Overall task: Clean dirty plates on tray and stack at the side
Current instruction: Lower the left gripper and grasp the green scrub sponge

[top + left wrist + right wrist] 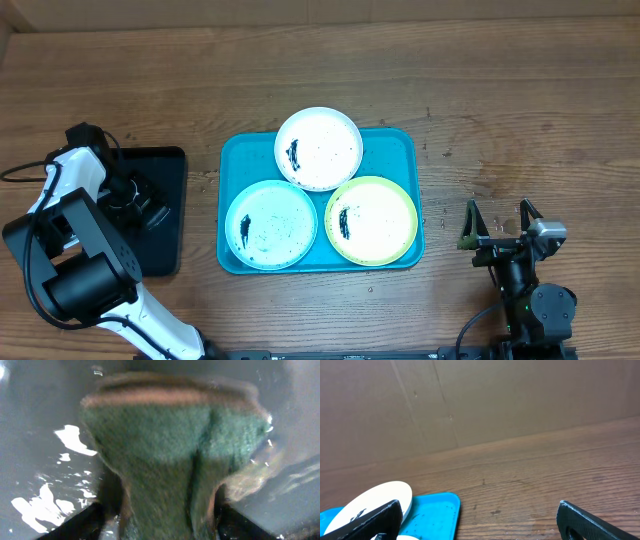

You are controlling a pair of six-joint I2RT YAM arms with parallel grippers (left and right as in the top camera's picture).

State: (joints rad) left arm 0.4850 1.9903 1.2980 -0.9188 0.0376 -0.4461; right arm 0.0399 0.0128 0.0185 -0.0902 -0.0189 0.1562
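The overhead camera looks straight down from well above the wooden surface (pixel 500 90). It takes in both arms, with the turquoise tray (pixel 400 150) at centre frame. The left wrist camera sits very close, looking along the left gripper (pixel 160 520) at a green scouring sponge (pixel 175 445) that fills its frame, with the wet black tray (pixel 40 410) behind. The right wrist camera rides low, looking level across the wood past the right gripper (pixel 480 517) to a cardboard wall (pixel 495 400). It shares the turquoise tray's corner and the white plate (pixel 375 502) with the overhead view.
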